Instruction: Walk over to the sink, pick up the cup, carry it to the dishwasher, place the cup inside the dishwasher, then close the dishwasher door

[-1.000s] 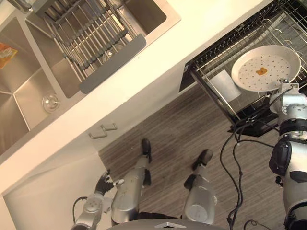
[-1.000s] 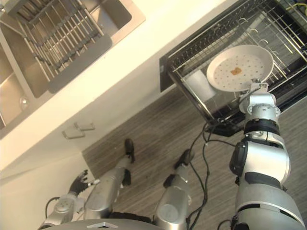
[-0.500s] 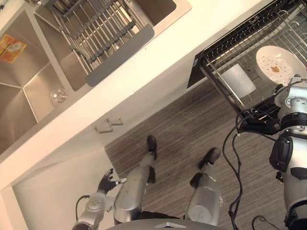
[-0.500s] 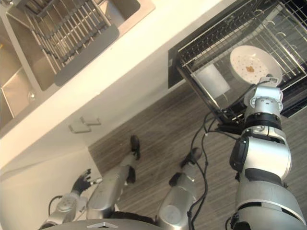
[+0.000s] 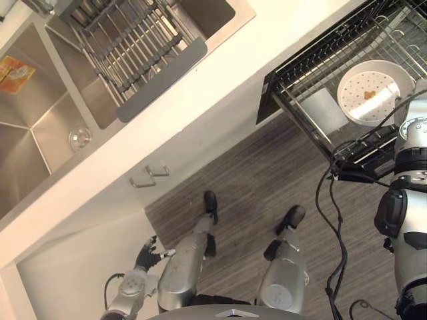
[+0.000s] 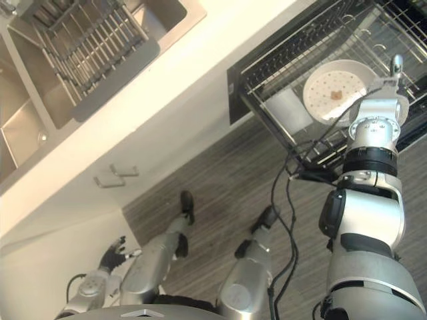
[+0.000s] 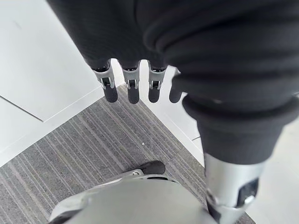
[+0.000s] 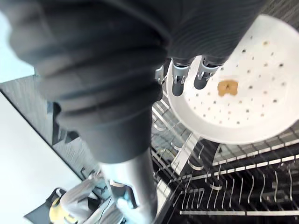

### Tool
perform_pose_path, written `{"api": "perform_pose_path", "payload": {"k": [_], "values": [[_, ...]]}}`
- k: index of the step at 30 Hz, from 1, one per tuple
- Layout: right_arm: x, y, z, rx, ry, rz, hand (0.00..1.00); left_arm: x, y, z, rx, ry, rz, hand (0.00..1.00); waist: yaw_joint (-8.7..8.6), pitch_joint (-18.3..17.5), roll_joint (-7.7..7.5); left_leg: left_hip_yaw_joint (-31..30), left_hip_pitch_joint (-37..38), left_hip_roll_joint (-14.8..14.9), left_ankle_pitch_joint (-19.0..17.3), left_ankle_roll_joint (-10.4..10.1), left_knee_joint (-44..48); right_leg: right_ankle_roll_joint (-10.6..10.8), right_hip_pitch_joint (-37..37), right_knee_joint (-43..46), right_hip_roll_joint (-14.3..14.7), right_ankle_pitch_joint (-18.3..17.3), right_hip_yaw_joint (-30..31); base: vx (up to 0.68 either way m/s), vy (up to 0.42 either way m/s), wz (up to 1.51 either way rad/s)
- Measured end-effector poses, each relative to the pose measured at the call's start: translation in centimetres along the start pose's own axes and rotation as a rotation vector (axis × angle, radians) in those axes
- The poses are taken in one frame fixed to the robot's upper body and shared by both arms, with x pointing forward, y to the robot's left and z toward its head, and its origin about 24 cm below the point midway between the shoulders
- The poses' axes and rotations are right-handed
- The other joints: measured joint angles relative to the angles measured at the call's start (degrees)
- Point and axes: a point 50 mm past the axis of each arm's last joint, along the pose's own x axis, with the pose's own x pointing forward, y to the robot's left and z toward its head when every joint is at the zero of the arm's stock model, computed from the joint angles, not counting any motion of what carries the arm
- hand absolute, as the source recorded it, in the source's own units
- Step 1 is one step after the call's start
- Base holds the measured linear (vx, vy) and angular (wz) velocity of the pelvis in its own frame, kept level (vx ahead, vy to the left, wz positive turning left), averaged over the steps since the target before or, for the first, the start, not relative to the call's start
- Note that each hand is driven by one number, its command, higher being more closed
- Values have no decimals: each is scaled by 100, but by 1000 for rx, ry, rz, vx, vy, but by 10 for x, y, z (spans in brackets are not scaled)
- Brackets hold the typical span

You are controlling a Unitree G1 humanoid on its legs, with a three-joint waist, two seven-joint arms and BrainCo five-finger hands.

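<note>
Resting in rack [image 5: 313, 63], probably cup [image 5: 325, 111]; left robot hand [image 7: 133, 91] relaxed; right robot hand [image 8: 180, 77] unclear.

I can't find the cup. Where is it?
In the head views, the cup sits in the pulled-out dishwasher rack on the robot's right, just left of the right hand.

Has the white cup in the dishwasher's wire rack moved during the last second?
Yes. The right hand has set the white cup down in the wire rack and let go of it.
</note>
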Motion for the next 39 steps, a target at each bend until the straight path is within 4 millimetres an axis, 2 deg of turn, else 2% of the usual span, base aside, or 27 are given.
{"api": "perform_pose_path", "payload": {"k": [2,4,8,11,14,15,18,19,21,22,25,27,33,37,39], "values": [[-5,8,-6,6,25,45,0,0,0,-1,1,5,2,0,-42,3,-4,16,75,8,-4,-7,-17,-2,64,-12,8,1,16,-12,-7,-6],[-13,17,-21,13,80,124,0,-1,2,-4,-1,11,7,0,-119,7,-30,31,202,27,-34,-44,-19,0,194,-48,32,-4,27,-3,-15,-7],[-27,33,-31,0,83,246,0,-2,6,-4,-19,1,29,0,-137,21,-117,107,267,110,-58,-89,-21,-18,243,-157,140,10,106,-10,-41,-13],[-33,29,-29,-91,-2,282,0,-4,12,-7,-42,8,60,0,-179,9,-282,132,404,169,-86,-128,-22,-23,394,-245,215,18,129,28,-48,-8],[-34,17,-17,-218,-128,276,0,-6,21,-11,-67,20,100,0,-235,-58,-529,143,477,216,-104,-152,-23,-25,483,-303,280,19,136,42,-44,-5],[-32,6,-14,-286,-169,246,100,-8,25,-14,-78,30,118,0,-283,-113,-635,144,534,225,-104,-152,-23,-30,566,-347,301,22,127,67,-39,-4],[-25,-32,-9,-467,-232,150,100,-14,34,-24,-89,60,152,0,-386,-345,-892,160,614,263,-147,-197,-23,-38,654,-396,346,25,129,59,-21,-4],[-24,-41,-8,-507,-237,129,100,-14,36,-25,-92,66,159,0,-401,-375,-938,162,636,276,-151,-202,-24,-39,676,-402,360,22,130,56,-26,-4],[-19,-73,-8,-634,-229,38,100,-16,39,-28,-94,81,174,0,-443,-456,-1050,160,757,292,-177,-232,-23,-44,796,-408,397,-11,120,30,-30,-2],[-16,-94,-7,-703,-211,-18,100,-18,40,-31,-85,90,178,0,-465,-574,-1085,153,772,293,-191,-247,-23,-47,817,-407,404,-51,109,0,0,0],[-11,-136,-7,-789,-132,-136,100,-20,41,-36,-66,112,183,0,-524,-703,-1113,129,844,293,-203,-249,-23,-13,916,-407,401,-102,62,0,-12,4],[-10,-155,-6,-826,-91,-182,100,-21,41,-37,-52,113,180,0,-535,-720,-1110,105,879,293,-240,-273,-23,-44,972,-406,395,-134,20,-38,-13,6],[-5,-191,6,-854,23,-247,100,-23,40,-41,-23,126,169,0,-563,-740,-1101,34,759,261,-211,-265,-23,-43,930,-428,353,-142,-17,-31,-8,9],[-4,-209,19,-868,80,-304,100,-27,39,-46,-10,140,162,0,-602,-761,-1056,-16,504,224,-156,-238,-20,-40,733,-443,346,-79,-34,6,-6,11],[-3,-212,19,-868,105,-310,100,-27,39,-47,-8,141,159,0,-623,-757,-1003,-17,466,202,-151,-231,-16,-70,693,-436,337,-40,-30,17,8,3]]}}
